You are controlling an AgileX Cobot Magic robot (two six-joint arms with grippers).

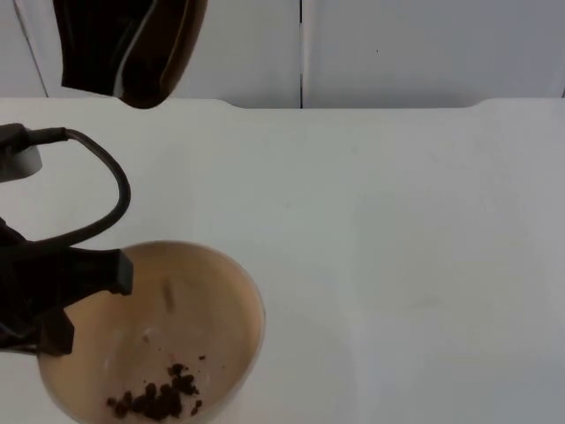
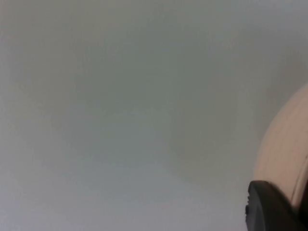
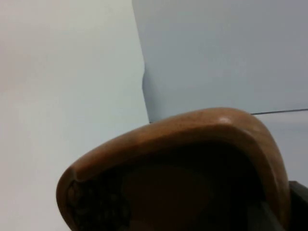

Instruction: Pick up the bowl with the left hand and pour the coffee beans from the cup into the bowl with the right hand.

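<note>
A tan bowl [image 1: 199, 309] hangs near the table's front left, and a small heap of coffee beans [image 1: 159, 399] lies in its near side. My left gripper [image 1: 79, 293] is shut on the bowl's left rim. The left wrist view has the bowl's outer wall [image 2: 285, 154] beside one black fingertip [image 2: 270, 208]. High at the back left, the brown wooden cup [image 1: 166, 55] hangs tilted above the table, with my right gripper [image 1: 93, 44] shut on it. The right wrist view looks into the cup's mouth [image 3: 192, 144], where beans [image 3: 96, 207] lie against the low side.
The white table [image 1: 397, 265] stretches out to the right of the bowl. The grey partition wall [image 1: 397, 44] closes off the back.
</note>
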